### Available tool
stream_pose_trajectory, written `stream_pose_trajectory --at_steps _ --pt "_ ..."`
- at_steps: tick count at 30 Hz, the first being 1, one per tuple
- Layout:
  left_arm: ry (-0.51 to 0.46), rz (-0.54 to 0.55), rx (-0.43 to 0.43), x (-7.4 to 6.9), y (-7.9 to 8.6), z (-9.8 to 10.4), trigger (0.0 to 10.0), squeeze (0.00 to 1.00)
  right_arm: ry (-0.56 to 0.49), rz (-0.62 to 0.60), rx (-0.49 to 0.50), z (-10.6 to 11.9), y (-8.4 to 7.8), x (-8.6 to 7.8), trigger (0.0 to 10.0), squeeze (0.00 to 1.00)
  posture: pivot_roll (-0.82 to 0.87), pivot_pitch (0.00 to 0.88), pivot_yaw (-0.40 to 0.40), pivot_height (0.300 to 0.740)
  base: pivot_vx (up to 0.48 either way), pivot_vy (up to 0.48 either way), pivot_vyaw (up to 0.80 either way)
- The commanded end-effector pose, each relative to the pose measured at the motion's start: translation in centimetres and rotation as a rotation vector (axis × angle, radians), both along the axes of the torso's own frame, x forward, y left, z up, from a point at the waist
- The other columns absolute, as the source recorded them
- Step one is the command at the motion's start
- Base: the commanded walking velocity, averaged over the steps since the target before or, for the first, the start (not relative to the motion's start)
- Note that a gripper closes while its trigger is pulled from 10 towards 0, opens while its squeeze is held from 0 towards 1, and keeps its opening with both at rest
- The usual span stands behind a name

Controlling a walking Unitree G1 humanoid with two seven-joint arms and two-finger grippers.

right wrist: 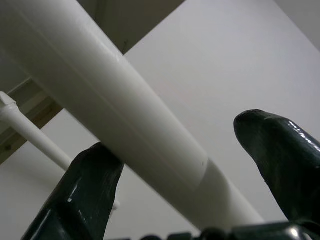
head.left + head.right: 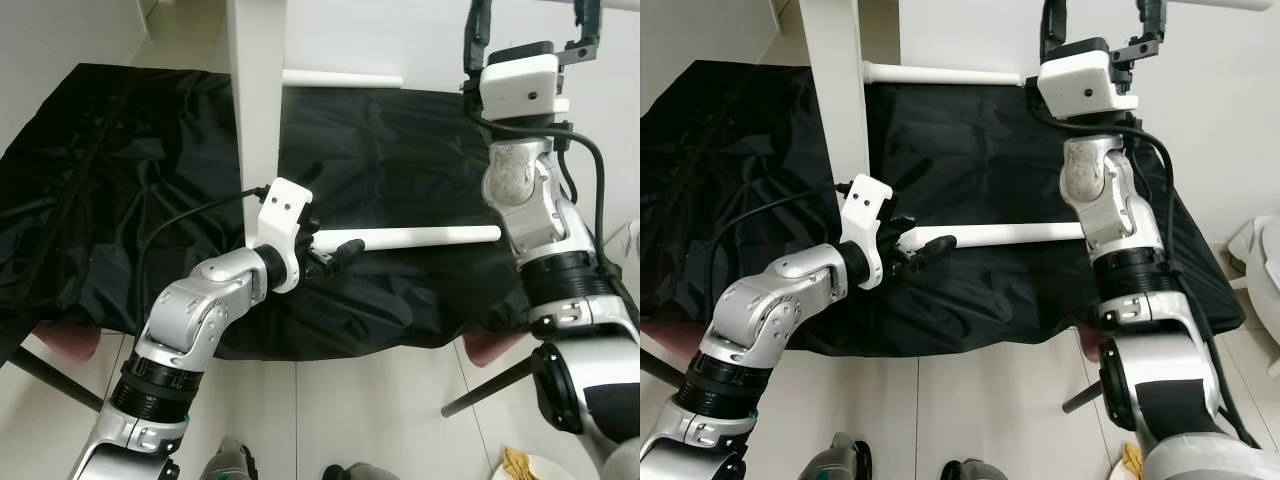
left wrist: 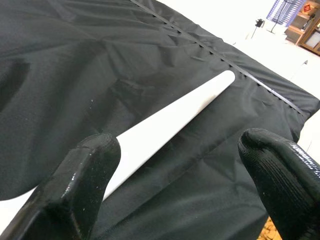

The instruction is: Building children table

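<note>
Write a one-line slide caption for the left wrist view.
Open left gripper straddling a white table leg that lies on black cloth.

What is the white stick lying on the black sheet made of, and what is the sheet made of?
The white stick looks like painted wood or plastic: smooth, even white with a soft sheen; which one is unclear. The black sheet looks like thin synthetic fabric: it wrinkles into sharp creases and shines slightly.

You're looking down at a pale tiled floor with a crumpled black sheet spread over a low surface. White walls rise behind; a shelf stands far off.
</note>
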State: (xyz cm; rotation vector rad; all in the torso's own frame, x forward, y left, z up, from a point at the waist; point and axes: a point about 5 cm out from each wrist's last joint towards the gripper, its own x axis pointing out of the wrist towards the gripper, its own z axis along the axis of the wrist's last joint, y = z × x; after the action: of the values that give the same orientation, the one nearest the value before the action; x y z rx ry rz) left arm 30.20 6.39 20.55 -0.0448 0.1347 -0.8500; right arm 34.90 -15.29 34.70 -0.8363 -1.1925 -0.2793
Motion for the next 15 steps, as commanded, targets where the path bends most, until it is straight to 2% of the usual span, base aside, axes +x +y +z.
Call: stream_pose_trajectory --at_steps 1,6,8,12,15 --pt "-0.001 -0.053 -0.011 -0.1 -0.4 0.1 10.0 0.00 -0.027 0.003 -0.065 0.9 0.3 -0.2 10.0 0.00 0.03 0.100 -0.020 0.740 0.000 0.000 0.00" --pt "-0.004 -0.056 -0.015 0.0 -0.5 0.2 10.0 0.00 -0.027 -0.010 -0.147 1.4 0.5 -0.2 10.0 0.00 0.02 0.099 -0.020 0.740 0.000 0.000 0.00" --pt "-0.007 -0.058 -0.019 0.0 -0.6 0.3 10.0 0.00 -0.034 -0.042 -0.224 2.1 0.5 -0.1 10.0 0.00 0.02 0.102 -0.018 0.740 0.000 0.000 0.00" --pt "-0.011 -0.056 -0.022 0.2 -0.7 0.5 10.0 0.00 -0.056 -0.097 -0.301 3.0 0.3 -0.1 10.0 0.00 0.01 0.107 -0.018 0.740 0.000 0.000 0.00" --pt "-0.012 -0.055 -0.023 0.2 -0.7 0.5 10.0 0.00 -0.069 -0.115 -0.325 3.4 0.3 -0.1 10.0 0.00 0.01 0.108 -0.018 0.740 0.000 0.000 0.00"
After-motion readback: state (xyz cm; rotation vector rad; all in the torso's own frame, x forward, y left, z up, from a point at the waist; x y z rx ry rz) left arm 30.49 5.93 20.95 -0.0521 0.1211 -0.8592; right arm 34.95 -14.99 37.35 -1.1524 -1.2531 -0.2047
